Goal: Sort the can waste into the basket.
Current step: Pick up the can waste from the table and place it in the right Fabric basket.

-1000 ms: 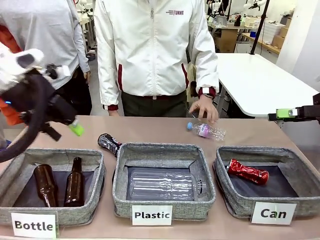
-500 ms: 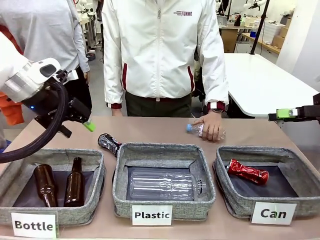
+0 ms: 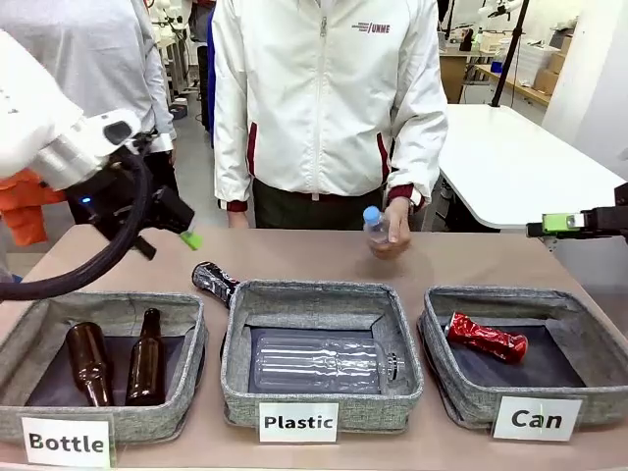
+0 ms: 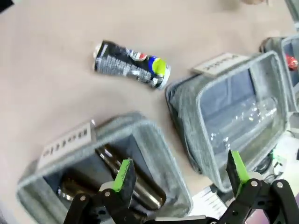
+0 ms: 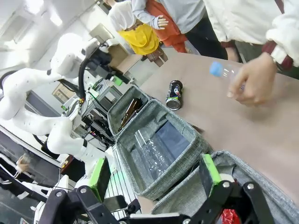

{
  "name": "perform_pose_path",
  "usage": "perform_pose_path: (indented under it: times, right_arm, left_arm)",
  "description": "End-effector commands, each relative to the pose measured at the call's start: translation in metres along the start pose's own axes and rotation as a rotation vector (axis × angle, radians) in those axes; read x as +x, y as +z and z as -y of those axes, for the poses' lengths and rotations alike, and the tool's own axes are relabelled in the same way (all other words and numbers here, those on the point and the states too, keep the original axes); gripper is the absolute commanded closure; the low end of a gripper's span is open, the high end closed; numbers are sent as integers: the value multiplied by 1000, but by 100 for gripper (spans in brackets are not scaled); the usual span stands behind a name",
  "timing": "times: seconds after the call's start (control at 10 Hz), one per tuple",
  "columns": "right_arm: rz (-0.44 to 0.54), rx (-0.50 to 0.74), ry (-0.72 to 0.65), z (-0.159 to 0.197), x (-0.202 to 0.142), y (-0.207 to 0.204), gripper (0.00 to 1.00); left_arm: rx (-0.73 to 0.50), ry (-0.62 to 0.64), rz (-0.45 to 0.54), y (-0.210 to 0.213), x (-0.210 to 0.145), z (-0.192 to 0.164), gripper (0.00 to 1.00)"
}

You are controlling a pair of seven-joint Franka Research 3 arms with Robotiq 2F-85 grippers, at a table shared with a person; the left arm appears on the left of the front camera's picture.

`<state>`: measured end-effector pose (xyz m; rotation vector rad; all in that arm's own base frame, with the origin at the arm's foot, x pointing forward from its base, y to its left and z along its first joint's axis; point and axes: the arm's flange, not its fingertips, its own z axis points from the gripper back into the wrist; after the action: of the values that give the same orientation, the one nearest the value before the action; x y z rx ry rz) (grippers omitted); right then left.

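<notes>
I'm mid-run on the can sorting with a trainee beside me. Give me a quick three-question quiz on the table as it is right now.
1. True or false: the black can already lies in the Can basket.
2. What lies inside the Can basket? A) a red can B) a brown bottle C) nothing
3. What is the person's hand holding?
Key: 1 false, it lies on the table beside the Plastic bin. 2 A. 3 a clear plastic bottle.

Black can [image 3: 214, 283] at far-L corner of Plastic bin [image 3: 245, 388]; red can [image 3: 487, 337] in Can basket [image 3: 459, 392], just R of it; L gripper [image 3: 186, 234] above-L.
</notes>
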<state>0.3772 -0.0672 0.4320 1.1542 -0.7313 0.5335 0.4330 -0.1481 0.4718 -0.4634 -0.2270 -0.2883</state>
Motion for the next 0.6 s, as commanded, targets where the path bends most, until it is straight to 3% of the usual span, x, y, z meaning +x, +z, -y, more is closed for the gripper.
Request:
perform_pose_path:
  times: [0.0, 0.4, 0.5]
  right_arm:
    - [-3, 7, 18, 0, 1, 2, 0]
    - [-3, 7, 18, 0, 1, 2, 0]
    - [-3, 7, 18, 0, 1, 2, 0]
  left_arm:
    - [92, -53, -8, -25, 49, 4, 0]
    - [158, -138, -46, -70, 100, -20, 0]
    - [191, -293, -164, -78, 105, -27, 0]
